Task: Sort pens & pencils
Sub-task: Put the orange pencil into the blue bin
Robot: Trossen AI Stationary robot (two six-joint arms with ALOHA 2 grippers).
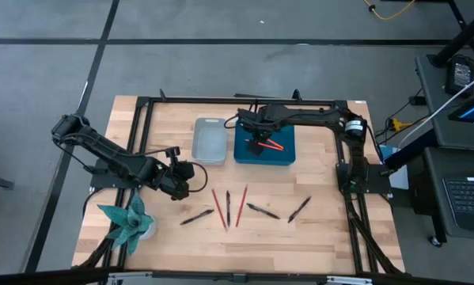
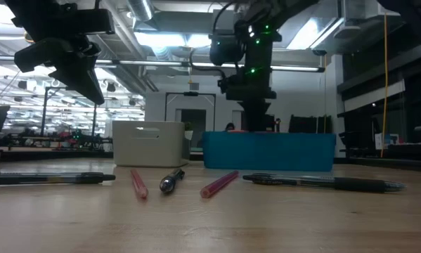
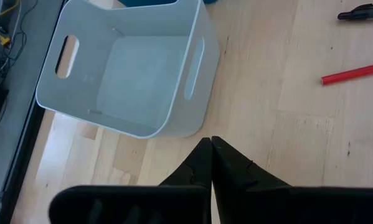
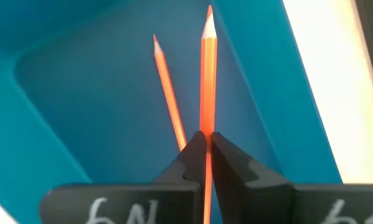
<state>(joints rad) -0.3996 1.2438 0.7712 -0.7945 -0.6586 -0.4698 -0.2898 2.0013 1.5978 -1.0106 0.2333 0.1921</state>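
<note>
The pale wooden slatted table [image 1: 324,237] with its black metal frame carries everything. On it, side by side near the far edge, stand a teal rectangular plastic bin [image 1: 280,154] and a white rectangular plastic bin with slot handles [image 1: 209,141]; the white one looks empty in the left wrist view. A teal-leaved potted plant [image 1: 130,218] sits at the near left corner.

The right gripper [image 4: 205,146] hangs over the teal bin, its fingers pinched on an orange-red wooden pencil [image 4: 208,68], whose long axis runs straight out between the fingers, sharpened tip pointing away from the wrist. A second orange-red pencil [image 4: 167,87] lies on the bin floor beside it, angled slightly, tip the same way. White handwriting on the right gripper body is cut off and unreadable.

The left gripper [image 3: 210,152] hovers above the table just near the white bin, fingers pressed together on nothing.

On the near half of the table lie two red pencils [image 1: 218,207] and four dark pens [image 1: 263,210], spread in a loose row, most with their long axes running roughly near to far or on a diagonal. No brand marks on them can be made out.
</note>
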